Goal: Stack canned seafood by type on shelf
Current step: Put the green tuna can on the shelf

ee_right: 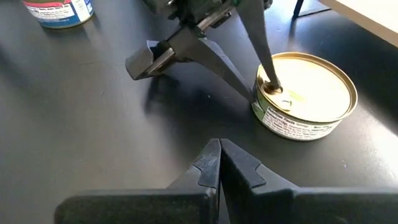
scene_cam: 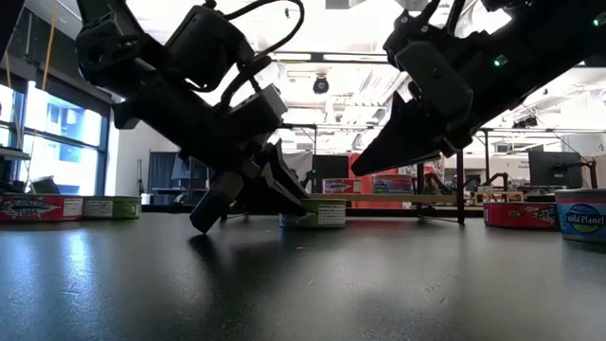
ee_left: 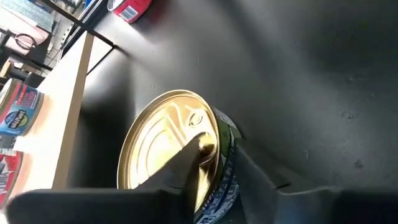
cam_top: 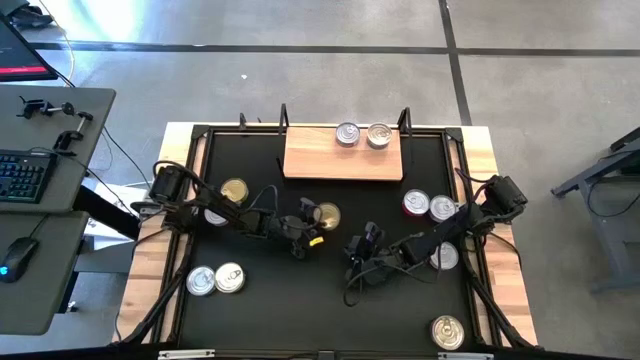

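Note:
A gold tin (cam_top: 327,215) rests flat on the black table, just in front of the wooden shelf (cam_top: 343,160). My left gripper (ee_right: 264,92) is closed over the tin's rim. My right gripper (ee_right: 219,155) hangs shut above the bare table, a short way to the right of and nearer than that tin, and touches nothing. Two silver tins (cam_top: 347,133) (cam_top: 378,135) stand side by side at the shelf's far edge. My left gripper has one fingertip (ee_right: 272,86) on the gold lid just inside its rim (ee_left: 208,134). The other finger (ee_left: 252,171) lies against the outside of the side wall. The fingers slant down from the table's left. The tin sits flat on the table.
More tins lie about the table. At the left are a gold one (cam_top: 234,190), a silver one (cam_top: 215,213) under my left arm, and a silver pair (cam_top: 215,279). At the right are a red-sided one (cam_top: 415,203), two silver ones (cam_top: 441,208) (cam_top: 445,256), and a gold one (cam_top: 447,330).

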You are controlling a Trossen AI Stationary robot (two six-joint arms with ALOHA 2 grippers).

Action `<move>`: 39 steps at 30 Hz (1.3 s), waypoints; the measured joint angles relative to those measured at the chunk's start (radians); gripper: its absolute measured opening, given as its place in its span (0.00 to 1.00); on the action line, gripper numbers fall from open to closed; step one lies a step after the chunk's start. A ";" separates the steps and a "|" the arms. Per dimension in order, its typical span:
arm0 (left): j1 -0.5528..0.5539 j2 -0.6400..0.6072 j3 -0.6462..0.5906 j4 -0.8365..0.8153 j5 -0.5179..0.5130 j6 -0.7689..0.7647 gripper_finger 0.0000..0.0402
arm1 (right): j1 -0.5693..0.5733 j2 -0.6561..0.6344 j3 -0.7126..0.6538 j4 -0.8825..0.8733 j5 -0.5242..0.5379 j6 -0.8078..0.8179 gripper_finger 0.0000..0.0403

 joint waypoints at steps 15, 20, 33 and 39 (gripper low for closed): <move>-0.147 -0.093 -0.003 -0.149 -0.214 -0.078 0.00 | -0.006 -0.001 0.000 0.010 0.000 -0.016 0.00; -0.176 -0.165 -0.001 -0.181 -0.221 -0.125 0.00 | -0.007 -0.001 0.000 0.012 0.000 -0.016 0.00; -0.182 -0.229 0.000 -0.169 -0.318 -0.096 0.00 | -0.008 -0.001 0.000 0.014 0.000 -0.023 0.00; -0.176 -0.229 0.000 -0.201 -0.223 -0.173 0.00 | -0.008 -0.001 0.001 0.014 0.000 0.001 0.00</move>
